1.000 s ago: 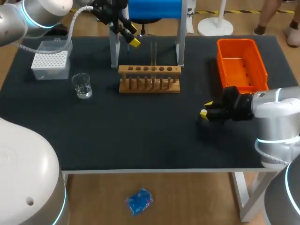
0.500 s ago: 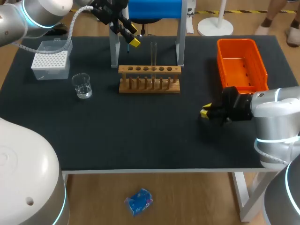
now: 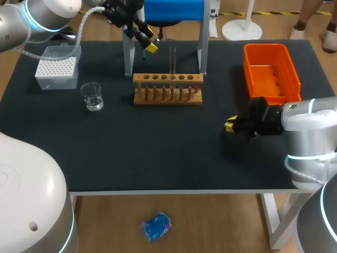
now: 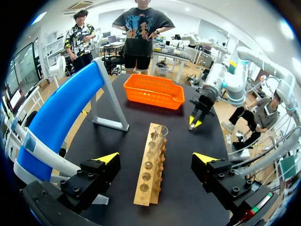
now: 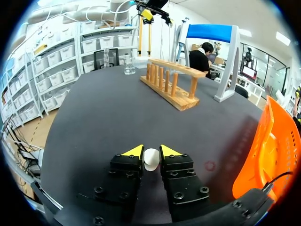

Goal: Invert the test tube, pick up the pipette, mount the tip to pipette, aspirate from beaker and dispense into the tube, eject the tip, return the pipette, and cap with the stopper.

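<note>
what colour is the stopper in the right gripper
White; the stopper shows best in the right wrist view, held by the right gripper.

Clear glass tube [image 3: 172, 59], wooden rack [image 3: 167, 89]

open worktop [image 3: 158, 153] runs wide in front of the wooden rack [image 3: 167, 88]. behind it the legs of the blue stand [image 3: 174, 9] flank the upright tube [image 3: 172, 60]. beaker [image 3: 92, 96] and tip box [image 3: 56, 68] fill the left rear, the orange bin [image 3: 271, 74] the right.
</note>
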Controlling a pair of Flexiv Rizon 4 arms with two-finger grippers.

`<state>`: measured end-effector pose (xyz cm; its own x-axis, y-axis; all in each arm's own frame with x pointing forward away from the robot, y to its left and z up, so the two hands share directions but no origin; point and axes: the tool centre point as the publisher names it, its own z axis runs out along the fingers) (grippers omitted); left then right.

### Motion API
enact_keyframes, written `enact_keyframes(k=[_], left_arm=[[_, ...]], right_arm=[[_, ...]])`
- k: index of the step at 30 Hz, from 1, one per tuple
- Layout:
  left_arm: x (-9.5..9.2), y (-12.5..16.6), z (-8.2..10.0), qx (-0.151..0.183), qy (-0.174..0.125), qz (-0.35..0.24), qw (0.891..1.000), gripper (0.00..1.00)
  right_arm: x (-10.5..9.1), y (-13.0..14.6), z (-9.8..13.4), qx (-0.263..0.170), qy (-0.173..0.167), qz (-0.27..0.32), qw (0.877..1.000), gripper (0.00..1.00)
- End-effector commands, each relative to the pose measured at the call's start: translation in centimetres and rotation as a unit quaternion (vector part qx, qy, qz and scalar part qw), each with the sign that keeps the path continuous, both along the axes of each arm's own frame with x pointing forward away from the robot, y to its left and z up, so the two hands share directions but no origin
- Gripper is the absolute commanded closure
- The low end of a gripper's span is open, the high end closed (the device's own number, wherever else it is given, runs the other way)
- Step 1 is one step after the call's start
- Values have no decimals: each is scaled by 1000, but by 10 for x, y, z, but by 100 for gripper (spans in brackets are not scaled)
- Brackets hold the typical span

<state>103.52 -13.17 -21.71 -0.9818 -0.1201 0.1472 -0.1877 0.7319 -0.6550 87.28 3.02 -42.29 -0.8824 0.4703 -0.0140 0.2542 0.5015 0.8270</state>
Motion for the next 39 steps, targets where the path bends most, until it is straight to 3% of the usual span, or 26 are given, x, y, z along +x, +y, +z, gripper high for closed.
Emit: enact_keyframes(k=[1, 6, 11, 17, 20, 24, 30, 39], left_arm=[[1, 1, 2, 2, 2, -1, 1000, 0], [1, 1, 2, 2, 2, -1, 1000, 0], [1, 1, 2, 2, 2, -1, 1000, 0], [1, 1, 2, 2, 2, -1, 1000, 0], [1, 1, 2, 2, 2, -1, 1000, 0], [1, 1, 2, 2, 2, -1, 1000, 0], [1, 1, 2, 2, 2, -1, 1000, 0], [1, 1, 2, 2, 2, -1, 1000, 0]], right_arm=[[-5, -2, 19, 5, -15, 3, 1000, 100], [-4, -5, 51, 2, -29, 36, 999, 100], [-8, -13, 90, 7, -29, 112, 993, 100], [-2, -29, 126, 14, -24, 214, 976, 100], [1, -32, 139, 31, -18, 239, 970, 100], [8, -29, 153, 48, -13, 258, 965, 100], [21, -12, 172, 29, -26, 268, 963, 100], [45, 29, 208, 35, -58, 220, 973, 100]])
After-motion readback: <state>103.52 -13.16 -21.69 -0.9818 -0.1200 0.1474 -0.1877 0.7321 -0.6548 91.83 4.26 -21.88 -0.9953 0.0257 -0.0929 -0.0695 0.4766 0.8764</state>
